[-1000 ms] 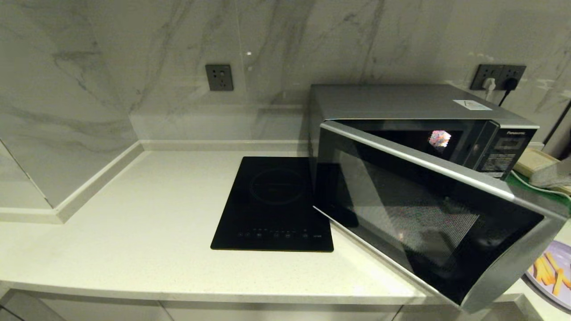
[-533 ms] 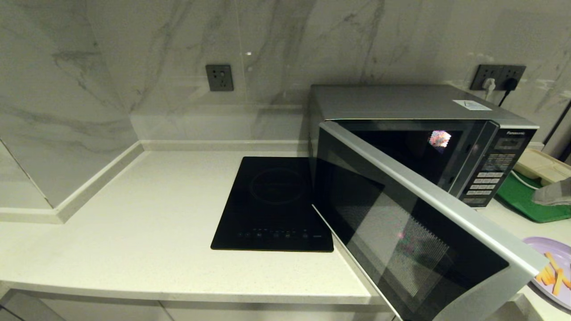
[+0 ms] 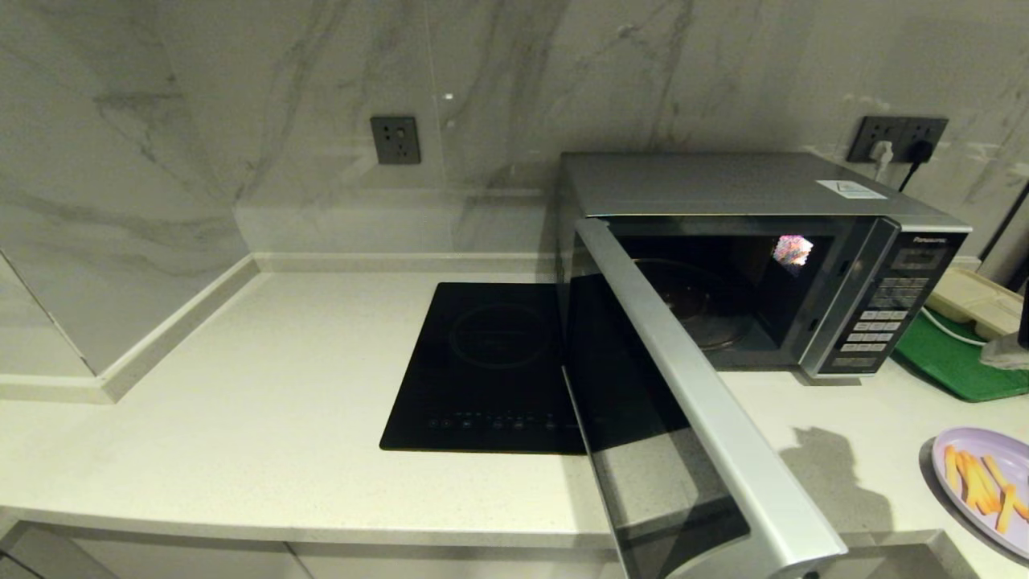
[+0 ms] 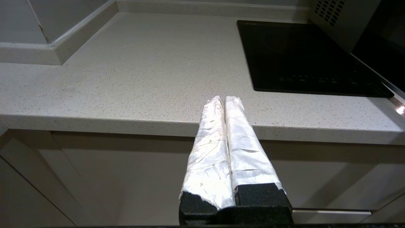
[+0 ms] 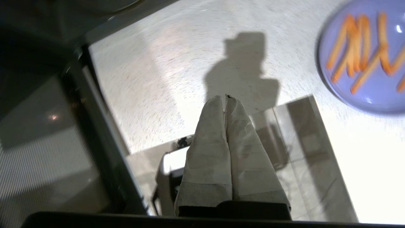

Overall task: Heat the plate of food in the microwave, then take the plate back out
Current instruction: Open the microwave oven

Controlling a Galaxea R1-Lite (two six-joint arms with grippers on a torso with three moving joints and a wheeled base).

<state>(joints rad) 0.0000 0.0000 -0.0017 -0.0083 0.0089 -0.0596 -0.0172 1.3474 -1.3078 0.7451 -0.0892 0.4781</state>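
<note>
Head view: large silver box-shaped microwave (image 3: pixel 764 241) at the back right of the pale speckled stone counter (image 3: pixel 241 418), its dark glass door with silver trim (image 3: pixel 691 418) swung wide toward the counter edge, cavity dark, glass turntable bare. So door-opening looks done; loading, closing, heating, reopening and retrieval are all left

Small round lavender-purple plate of orange-yellow fry-like sticks (image 3: pixel 985 482) sits on the counter at the far right, well apart from the cavity, not gripped by anything

Right gripper (image 5: pixel 225 103) hangs above the counter edge between the open door and the plate, tape-wrapped fingers pressed together, holding nothing; it shows in the right wrist view and at the head view's right border. The grey shape at the head view's right border is part of that arm

Left gripper (image 4: pixel 224 103) parked just off the counter front, near the flat black induction cooktop (image 3: pixel 494 366), fingers pressed together, empty

Next, by my read: right gripper opens and goes for the plate rim
</note>
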